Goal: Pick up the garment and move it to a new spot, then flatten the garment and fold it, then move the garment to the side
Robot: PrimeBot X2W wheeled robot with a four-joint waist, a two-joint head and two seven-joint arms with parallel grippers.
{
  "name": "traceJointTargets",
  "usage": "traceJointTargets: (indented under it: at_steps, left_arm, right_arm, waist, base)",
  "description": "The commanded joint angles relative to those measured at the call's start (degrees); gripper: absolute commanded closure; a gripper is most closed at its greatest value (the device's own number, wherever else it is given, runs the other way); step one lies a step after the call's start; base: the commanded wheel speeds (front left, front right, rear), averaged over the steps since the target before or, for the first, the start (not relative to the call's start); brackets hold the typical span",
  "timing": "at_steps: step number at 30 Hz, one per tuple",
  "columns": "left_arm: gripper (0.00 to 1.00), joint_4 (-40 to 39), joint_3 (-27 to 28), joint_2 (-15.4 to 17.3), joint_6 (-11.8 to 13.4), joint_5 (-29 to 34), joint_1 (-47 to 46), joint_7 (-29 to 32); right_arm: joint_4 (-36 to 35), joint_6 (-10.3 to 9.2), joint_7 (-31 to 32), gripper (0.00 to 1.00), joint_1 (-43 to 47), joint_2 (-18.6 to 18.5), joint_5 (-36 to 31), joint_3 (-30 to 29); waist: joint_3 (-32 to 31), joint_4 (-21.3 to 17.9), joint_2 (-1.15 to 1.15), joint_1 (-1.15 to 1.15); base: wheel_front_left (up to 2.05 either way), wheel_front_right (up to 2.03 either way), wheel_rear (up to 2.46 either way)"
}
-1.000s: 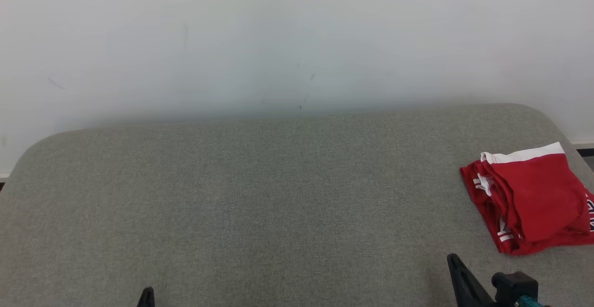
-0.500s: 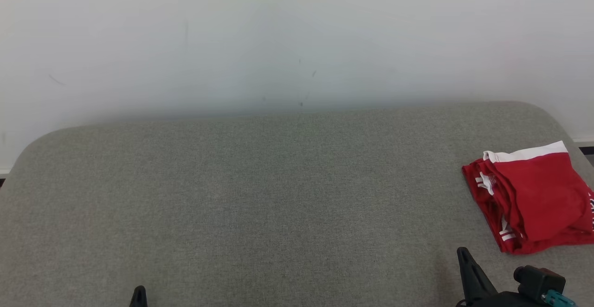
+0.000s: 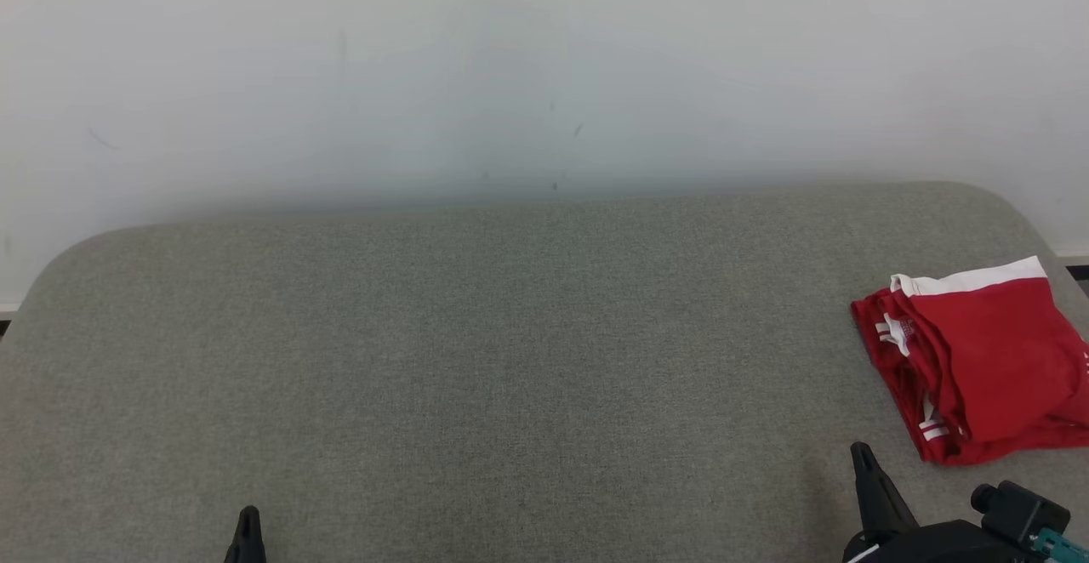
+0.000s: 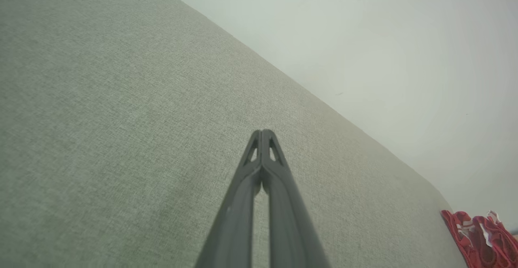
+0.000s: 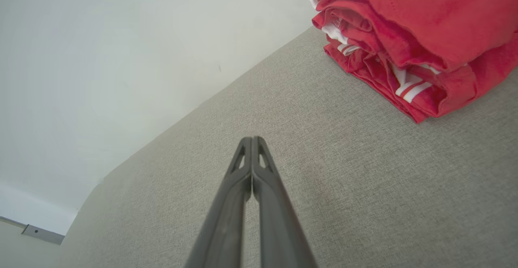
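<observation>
The garment (image 3: 987, 359) is red with white trim and lies folded in a compact stack at the right edge of the grey padded table (image 3: 510, 359). In the right wrist view the garment (image 5: 412, 37) sits up and to the right of my right gripper (image 5: 251, 139), whose fingers are pressed together and hold nothing. From the head view that right gripper (image 3: 861, 452) stands just in front of the garment's near left corner. My left gripper (image 4: 262, 132) is shut and empty over bare fabric; its tip (image 3: 248, 514) pokes up at the lower left. The garment (image 4: 481, 235) appears far off in the left wrist view.
A plain white wall (image 3: 544, 70) rises behind the table. The table's rounded back corners (image 3: 76, 248) and its right edge, close under the garment, bound the surface. A dark baseboard strip (image 3: 1074, 270) runs behind the right corner.
The head camera has tilted slightly, shifting the picture. Both grippers' tips sit a little differently at the bottom edge; the right one has drifted rightward. The garment lies unchanged.
</observation>
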Motion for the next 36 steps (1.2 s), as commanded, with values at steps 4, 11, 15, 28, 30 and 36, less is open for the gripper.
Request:
traceJointTargets:
  at_steps: [4, 11, 15, 28, 30, 36]
  left_arm:
    - [1.00, -0.97, 0.39, 0.36, -0.18, -4.87, -2.06, 1.16]
    - [1.00, -1.12, 0.53, 0.39, -0.21, -9.58, -2.65, 2.40]
    - [1.00, -1.24, 0.62, 0.41, -0.23, -12.58, -3.13, 3.15]
    - [1.00, -1.56, 0.91, 0.48, -0.31, -22.28, -4.38, 5.63]
    - [1.00, -1.57, 0.96, 0.49, -0.32, -23.47, -4.48, 6.01]
    - [1.00, -1.72, 1.08, 0.51, -0.35, -27.19, -5.11, 6.93]
  right_arm:
    - [-1.34, 0.01, 0.87, 1.00, -1.83, 0.22, 4.61, -0.85]
    - [-1.67, 0.01, 1.68, 1.00, -2.19, 0.48, 9.19, -1.51]
    - [-1.91, 0.01, 2.21, 1.00, -2.42, 0.64, 12.06, -1.91]
    - [-2.66, 0.01, 3.89, 1.00, -2.95, 1.17, 21.31, -3.25]
    - [-2.75, 0.01, 4.10, 1.00, -3.04, 1.24, 22.51, -3.41]
    - [-3.01, 0.02, 4.78, 1.00, -3.34, 1.45, 26.05, -3.91]
  waist:
    - [0.17, 0.08, 0.00, 0.00]
    - [0.40, 0.17, 0.00, 0.00]
    - [0.55, 0.23, 0.00, 0.00]
    - [1.09, 0.45, 0.00, 0.00]
    - [1.16, 0.48, 0.00, 0.00]
    - [1.39, 0.57, 0.00, 0.00]
  base:
    - [0.00, 0.00, 0.00]
    - [0.00, 0.00, 0.00]
    - [0.00, 0.00, 0.00]
    - [0.00, 0.00, 0.00]
    - [0.00, 0.00, 0.00]
    - [0.00, 0.00, 0.00]
